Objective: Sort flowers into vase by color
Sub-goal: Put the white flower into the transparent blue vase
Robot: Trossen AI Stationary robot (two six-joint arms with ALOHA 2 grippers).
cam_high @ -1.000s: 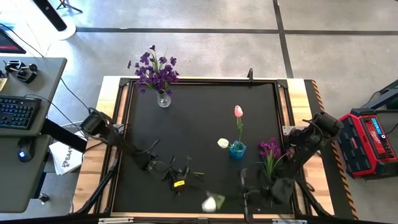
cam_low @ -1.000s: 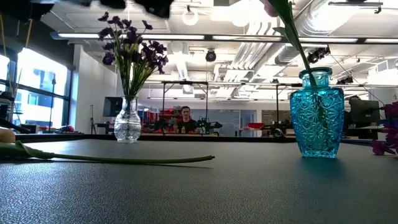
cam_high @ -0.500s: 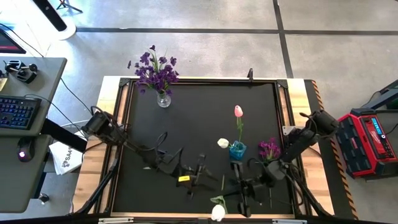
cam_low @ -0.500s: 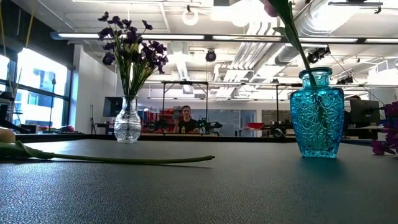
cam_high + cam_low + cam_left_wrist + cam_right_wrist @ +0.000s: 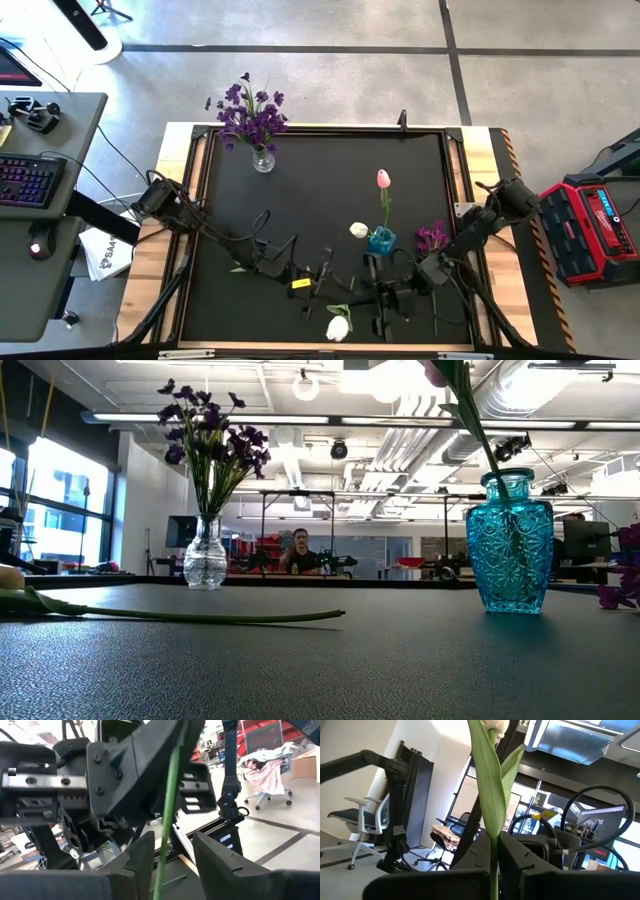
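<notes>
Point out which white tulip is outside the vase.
The white tulip at the table's near edge, its stem in the right pincer; the other white one stands in the blue vase.

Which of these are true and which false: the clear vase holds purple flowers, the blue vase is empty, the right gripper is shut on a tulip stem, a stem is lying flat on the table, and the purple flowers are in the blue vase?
1. The clear vase holds purple flowers. True.
2. The blue vase is empty. False: a pink tulip stands in it.
3. The right gripper is shut on a white tulip's stem. True.
4. A loose stem lies flat on the table. True.
5. All purple flowers are in the blue vase. False: the bunch is in the clear vase, and one purple spray lies outside beside the blue vase.
</notes>
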